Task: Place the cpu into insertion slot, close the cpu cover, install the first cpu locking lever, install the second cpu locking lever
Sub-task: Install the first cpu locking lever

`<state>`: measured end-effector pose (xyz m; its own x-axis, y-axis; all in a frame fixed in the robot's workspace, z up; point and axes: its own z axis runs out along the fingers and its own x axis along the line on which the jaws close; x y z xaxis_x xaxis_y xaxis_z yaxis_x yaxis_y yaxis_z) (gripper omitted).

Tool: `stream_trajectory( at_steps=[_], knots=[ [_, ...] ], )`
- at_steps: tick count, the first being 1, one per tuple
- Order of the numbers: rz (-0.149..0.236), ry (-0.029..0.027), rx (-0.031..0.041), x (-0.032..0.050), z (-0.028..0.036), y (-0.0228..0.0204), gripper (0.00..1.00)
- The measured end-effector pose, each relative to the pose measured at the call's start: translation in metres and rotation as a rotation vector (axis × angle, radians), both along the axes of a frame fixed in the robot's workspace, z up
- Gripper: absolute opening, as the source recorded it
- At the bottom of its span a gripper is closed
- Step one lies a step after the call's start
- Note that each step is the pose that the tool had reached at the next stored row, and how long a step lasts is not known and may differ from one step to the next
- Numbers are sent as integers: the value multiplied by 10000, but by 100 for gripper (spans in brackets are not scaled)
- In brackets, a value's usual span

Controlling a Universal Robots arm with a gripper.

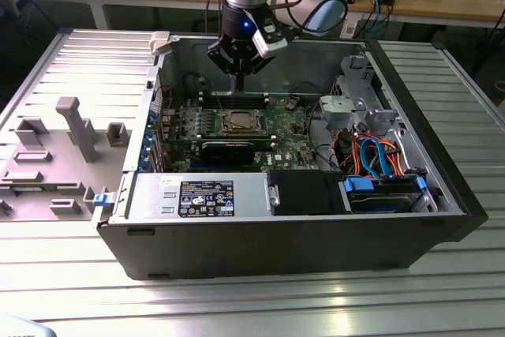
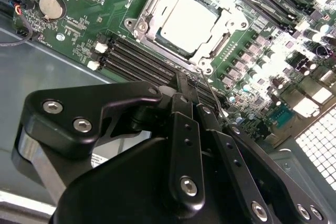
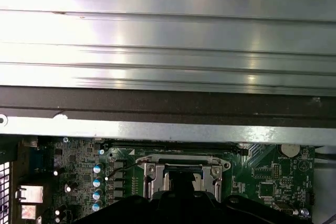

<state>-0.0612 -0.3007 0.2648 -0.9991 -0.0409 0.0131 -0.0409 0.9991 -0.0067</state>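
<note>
While your tool [image 1: 239,76] hovers above the motherboard [image 1: 288,128] with fingers [image 2: 185,129] pressed together, holding nothing, the cpu [image 2: 188,20] already sits in the insertion slot [image 2: 137,27] — cpu cover [image 2: 223,39] down around it, just beside the memory slots [image 2: 142,59].

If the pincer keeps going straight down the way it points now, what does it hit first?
Probably the memory slots just beside the insertion slot, where the cpu already sits under the closed cpu cover. The pincer hangs above the board; depth is hard to judge.
</note>
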Motion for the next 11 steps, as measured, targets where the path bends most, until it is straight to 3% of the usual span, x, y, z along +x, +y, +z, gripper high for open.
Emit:
stream_trajectory(
  at_steps=[5,11],
  knots=[
    [0,0,1,-41,0,10,11],
    [-1,-28,6,-225,0,6,11]
  ],
)
